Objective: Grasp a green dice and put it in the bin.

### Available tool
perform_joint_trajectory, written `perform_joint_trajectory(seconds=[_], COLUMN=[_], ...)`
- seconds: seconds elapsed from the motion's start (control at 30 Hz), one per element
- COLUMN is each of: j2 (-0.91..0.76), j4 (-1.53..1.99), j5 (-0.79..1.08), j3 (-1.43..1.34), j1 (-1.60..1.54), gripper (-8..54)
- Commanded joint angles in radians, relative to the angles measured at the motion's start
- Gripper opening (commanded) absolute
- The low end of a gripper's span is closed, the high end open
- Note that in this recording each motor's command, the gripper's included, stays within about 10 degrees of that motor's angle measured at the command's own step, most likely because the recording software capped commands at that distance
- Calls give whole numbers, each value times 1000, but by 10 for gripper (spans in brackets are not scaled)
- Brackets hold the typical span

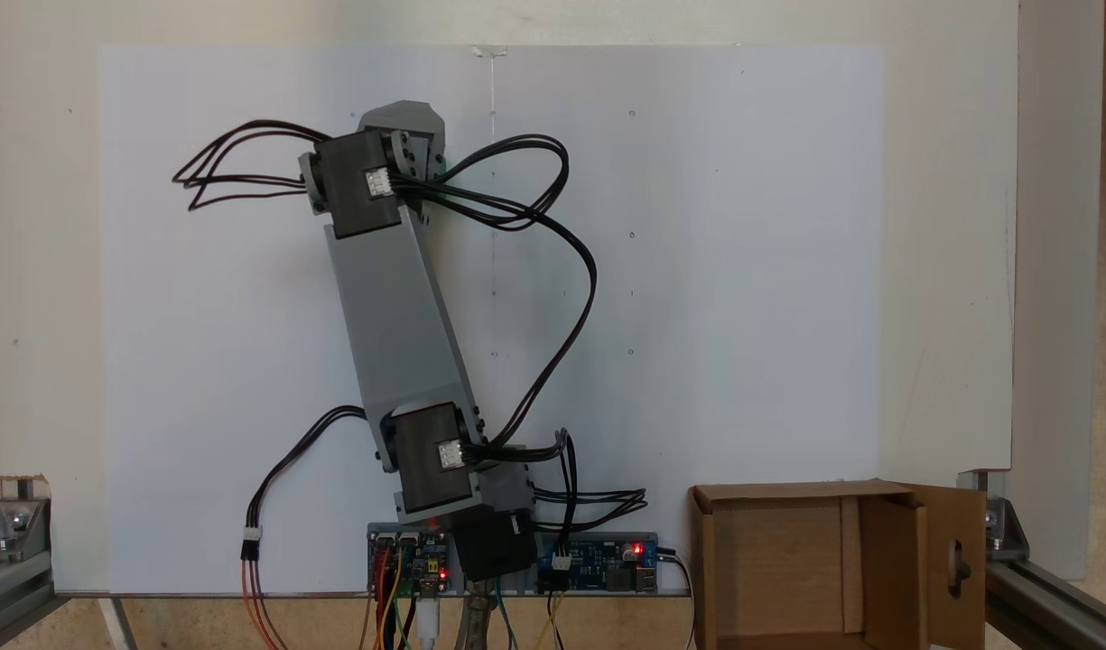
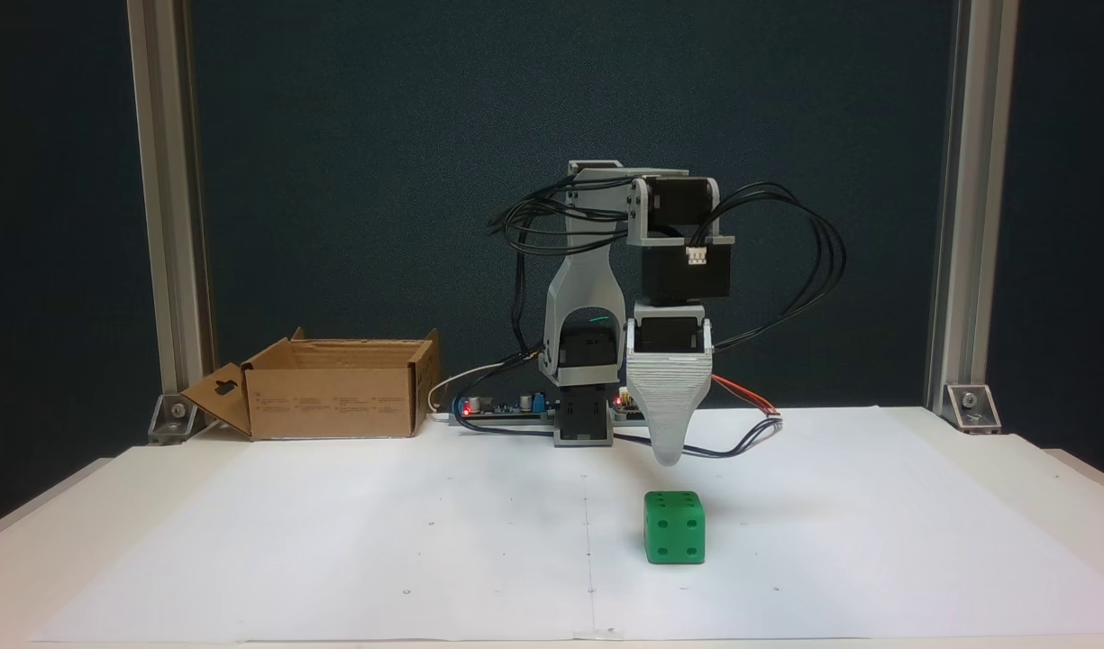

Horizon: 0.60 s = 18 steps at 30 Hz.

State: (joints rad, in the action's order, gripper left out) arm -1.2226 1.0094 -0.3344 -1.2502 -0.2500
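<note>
the green dice (image 2: 674, 527), a small bright green plastic cube with rounded edges and recessed round pips, rests flat on the white paper sheet (image 2: 335, 541) that covers the table. it is the landmark for all positions below.

tool position: the grey ribbed tool (image 2: 667, 460) hangs just above the green dice and somewhat behind it, not touching it. in the front fixed view one tapered jaw hides the other, so whether the tool is open or closed cannot be told.

bin position: the brown corrugated cardboard bin (image 2: 335, 397), flaps open, one flap with a keyhole-shaped cutout, stands well apart from the green dice, far to its left and behind it in the front fixed view.

handling estimate: the green dice appears rigid, light and not fragile. its smooth plastic may slip. take hold on two opposite flat side faces, near mid-height, clear of the rounded edges. align the jaws square to those faces; a corner grip is likely to twist out.
</note>
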Motion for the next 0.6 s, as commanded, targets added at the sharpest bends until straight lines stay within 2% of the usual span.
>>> perform_joint_trajectory(seconds=[0.0, 0.57], j2=[-3, 63], j4=[-35, -109], j5=[-58, -60], j3=[6, -31], j1=[0, -3], gripper=[431, 432])
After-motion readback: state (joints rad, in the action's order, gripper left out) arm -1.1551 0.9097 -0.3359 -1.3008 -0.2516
